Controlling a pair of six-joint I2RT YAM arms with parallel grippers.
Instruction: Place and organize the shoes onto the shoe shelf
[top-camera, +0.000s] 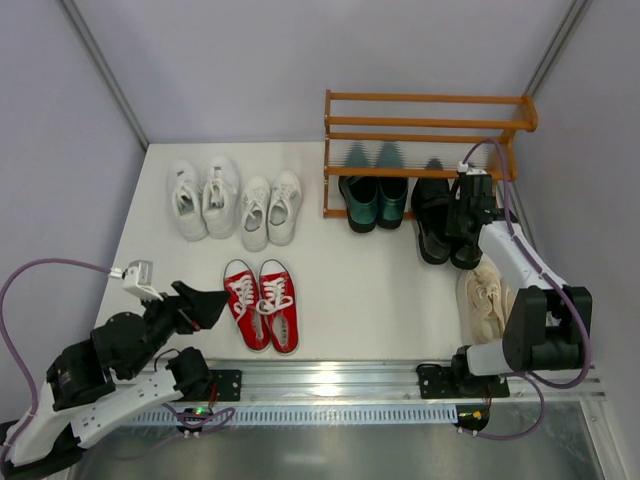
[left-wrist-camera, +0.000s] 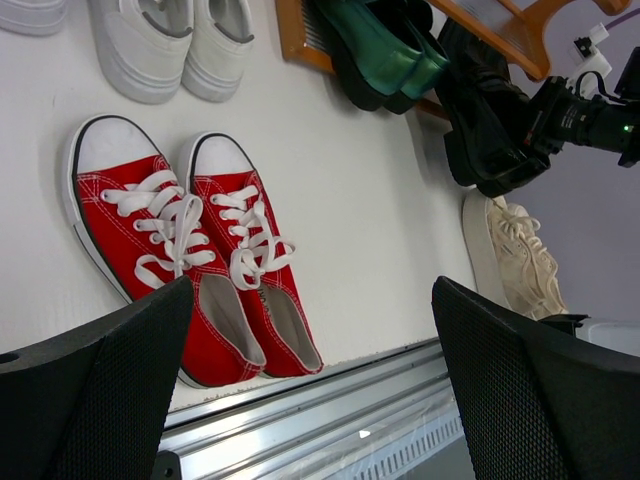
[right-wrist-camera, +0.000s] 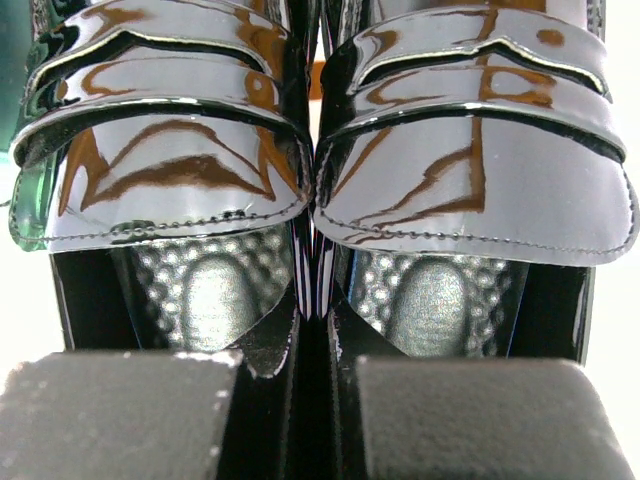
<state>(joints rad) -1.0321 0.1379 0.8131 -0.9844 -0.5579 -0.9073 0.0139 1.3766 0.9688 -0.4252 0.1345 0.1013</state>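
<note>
White tabletop has green loafers beside black loafers, cream shoes near.

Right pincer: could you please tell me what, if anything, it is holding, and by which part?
The right pincer is shut on the black loafers, pinching the two shoes' touching inner walls together beside the foot openings.

Bright, even light, soft shadows. The black loafers shine with orange glints, maybe from the shelf. The near pads look blurry.

Right arm hides half of black loafers, part of cream shoes.
</note>
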